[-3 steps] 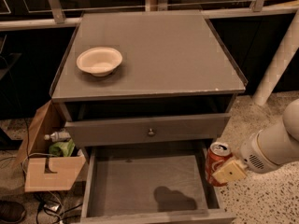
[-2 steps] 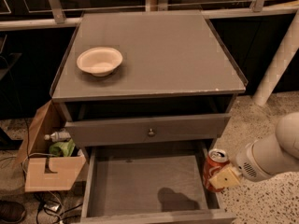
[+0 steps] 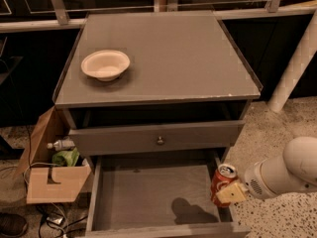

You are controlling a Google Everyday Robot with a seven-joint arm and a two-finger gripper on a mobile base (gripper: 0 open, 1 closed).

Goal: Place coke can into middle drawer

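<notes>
– Since the arm [image 3: 290, 168] reaches in from the frame's right edge, where does the gripper [image 3: 229, 193] sit?

– Low, at the right edge of the middle drawer [image 3: 141, 198], over its thin right side wall, nearer the front corner than the back.

– Fingers?

– Closed on the coke can [image 3: 222, 178], gripping its lower half. One tan finger [image 3: 232, 194] shows on the can's right side; the other is hidden behind the can.

– Can's position?

– Held in the air at the drawer's right edge, silver top up, leaning slightly. It has not touched the floor. A dark shadow [image 3: 190, 212] lies on the floor near the front right corner.

– Drawer state?

– Pulled out wide, with a bare grey floor. Above it sits the grey drawer front [image 3: 124, 139] with a small round knob [image 3: 160, 140] at its centre, out only a little.

– Other items?

– A cream bowl [image 3: 105, 64] is upright on the cabinet top [image 3: 178, 58], near the left edge, well apart from the can. A cardboard box [image 3: 52, 185] stands on the ground beside the cabinet's left side, holding a bottle and something green.
</notes>
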